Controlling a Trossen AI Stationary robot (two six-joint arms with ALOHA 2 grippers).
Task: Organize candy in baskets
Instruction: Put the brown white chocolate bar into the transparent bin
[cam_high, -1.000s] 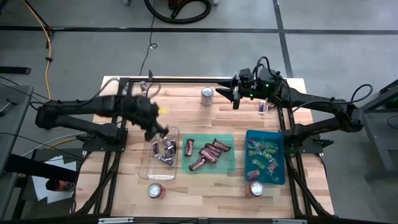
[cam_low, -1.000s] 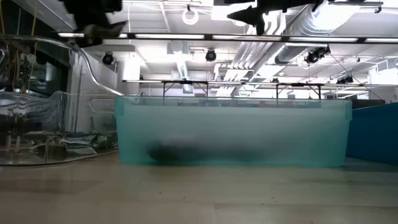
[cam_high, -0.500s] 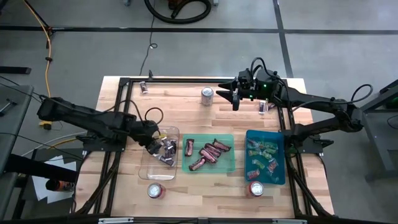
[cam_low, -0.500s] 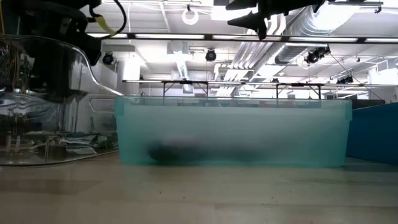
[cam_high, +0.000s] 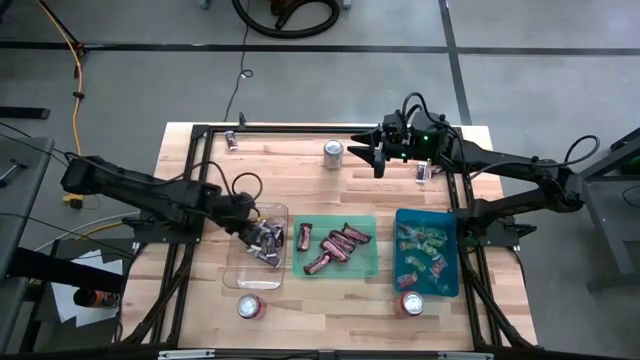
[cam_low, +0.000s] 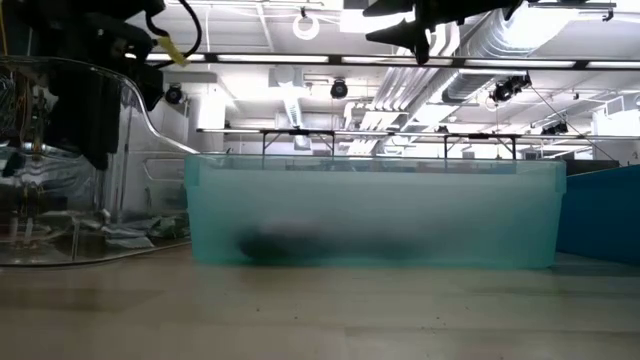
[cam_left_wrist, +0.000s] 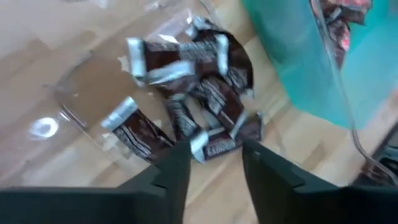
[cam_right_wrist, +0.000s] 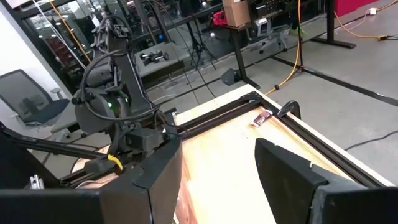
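Three baskets stand in a row on the wooden table. The clear basket (cam_high: 232, 270) holds dark and silver candy (cam_high: 268, 242). The green basket (cam_high: 370, 268) holds maroon candy (cam_high: 335, 245), and the teal-blue basket (cam_high: 456, 270) holds green and pink candy (cam_high: 422, 250). My left gripper (cam_high: 253, 230) is low over the clear basket's far end, pointing steeply down. It is open (cam_left_wrist: 214, 155), and a dark candy (cam_left_wrist: 214, 144) lies on the pile just in front of its fingertips. My right gripper (cam_high: 378, 160) hangs open and empty (cam_right_wrist: 217, 162) high over the table's far side.
One loose candy (cam_high: 231, 140) lies at the far left by the black frame, and another (cam_high: 423, 172) lies under the right arm. A can (cam_high: 333, 153) stands at the far middle. Two more cans (cam_high: 250, 306) (cam_high: 411, 304) stand near the front edge.
My left gripper has come down from above the clear basket's far edge into the basket, just over the dark candy pile. It is still moving there. My right arm has not moved.
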